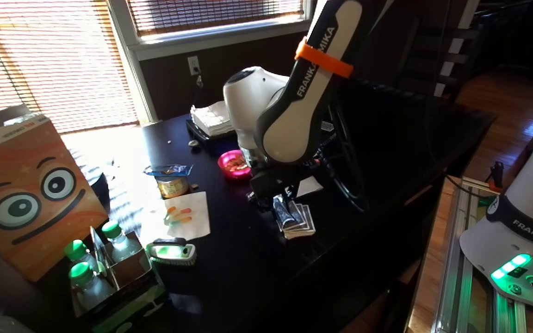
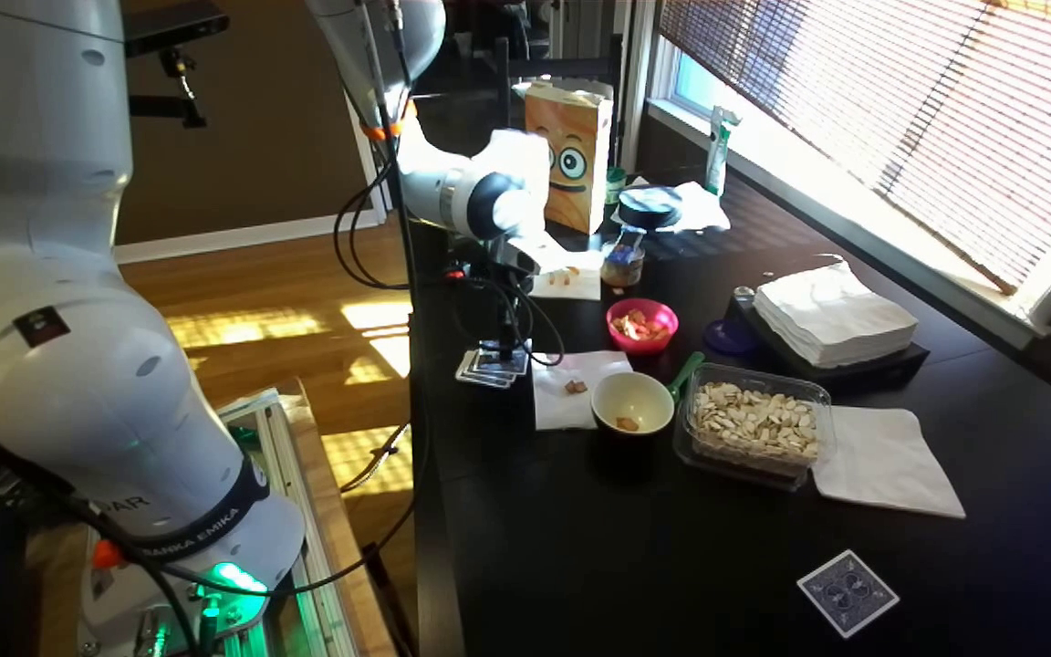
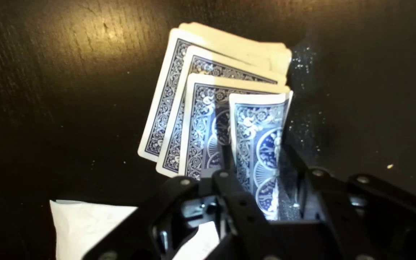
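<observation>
Blue-backed playing cards [image 3: 172,119] lie fanned in a small stack on the dark table, seen from above in the wrist view. Between the two fingers of my gripper [image 3: 255,146] is the top card [image 3: 253,122], pinched across its width. It bows so that it looks narrower than the cards under it, and its right edge curls up along the right finger. The fanned stack [image 1: 301,226] also sits below the gripper in an exterior view, where the gripped card [image 1: 282,210] shows a curve. The lower end of the card is hidden behind the gripper body.
A napkin [image 2: 553,374] with brown bits, a white bowl [image 2: 632,392] and a pink bowl [image 2: 639,349] stand close by. Farther along are a clear seed tub [image 2: 825,438], stacked napkins [image 2: 831,315] and a lone card [image 2: 848,593]. A brush [image 1: 171,252] lies near a bottle carrier [image 1: 127,273].
</observation>
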Motion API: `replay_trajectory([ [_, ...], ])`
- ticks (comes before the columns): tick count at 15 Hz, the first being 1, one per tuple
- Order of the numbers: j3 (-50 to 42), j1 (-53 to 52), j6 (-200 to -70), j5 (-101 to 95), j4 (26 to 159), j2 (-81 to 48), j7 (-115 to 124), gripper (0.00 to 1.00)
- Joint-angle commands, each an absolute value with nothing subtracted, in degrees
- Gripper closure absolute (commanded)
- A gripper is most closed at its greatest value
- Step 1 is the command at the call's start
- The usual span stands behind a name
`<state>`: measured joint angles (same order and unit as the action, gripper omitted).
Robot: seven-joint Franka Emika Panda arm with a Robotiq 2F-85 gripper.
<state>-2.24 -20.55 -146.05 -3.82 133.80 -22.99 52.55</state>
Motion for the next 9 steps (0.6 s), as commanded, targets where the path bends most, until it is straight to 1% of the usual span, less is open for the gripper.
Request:
replay_trajectory([
  [1, -1.89, -20.42, -145.66, -5.27, 137.13, -20.2, 55.01, 0.76],
  [2, -1.81, -20.33, -145.83, -5.18, 137.66, -20.01, 55.17, 0.72],
  [3, -1.78, -20.28, -145.98, -5.17, 138.06, -19.89, 55.39, 0.71],
  [5, -1.79, -20.24, -146.01, -5.28, 138.75, -19.72, 56.08, 0.45],
  [8, -1.83, -20.19, -146.2, -5.43, 139.63, -19.4, 56.82, 0.27],
  [9, -1.91, -20.24, -146.12, -5.57, 139.83, -19.37, 57.13, 0.18],
])
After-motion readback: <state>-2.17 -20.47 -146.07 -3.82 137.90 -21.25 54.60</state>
